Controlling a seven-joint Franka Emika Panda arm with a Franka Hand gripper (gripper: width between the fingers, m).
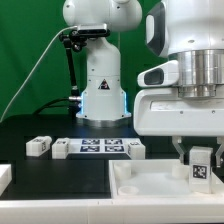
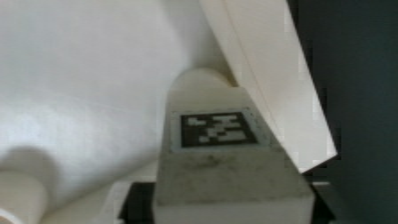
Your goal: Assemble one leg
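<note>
My gripper [image 1: 201, 155] is shut on the leg [image 1: 201, 166], a small white post with a black-and-white tag on its face, at the exterior view's right. I hold the leg upright just over the near right corner of the large white rimmed panel [image 1: 150, 190]. In the wrist view the leg [image 2: 217, 140] fills the middle, its tag facing the camera, its far end close against the panel's raised rim [image 2: 267, 80]. Dark fingers [image 2: 139, 205] flank the leg's near end. A round socket boss [image 2: 18, 185] shows on the panel floor.
The marker board [image 1: 97, 148] lies mid-table. Loose white legs lie beside it: one toward the exterior view's left [image 1: 38, 146], one [image 1: 60, 149] at the board's end, one [image 1: 135, 149] at its other end. A white part [image 1: 4, 176] sits at the left edge.
</note>
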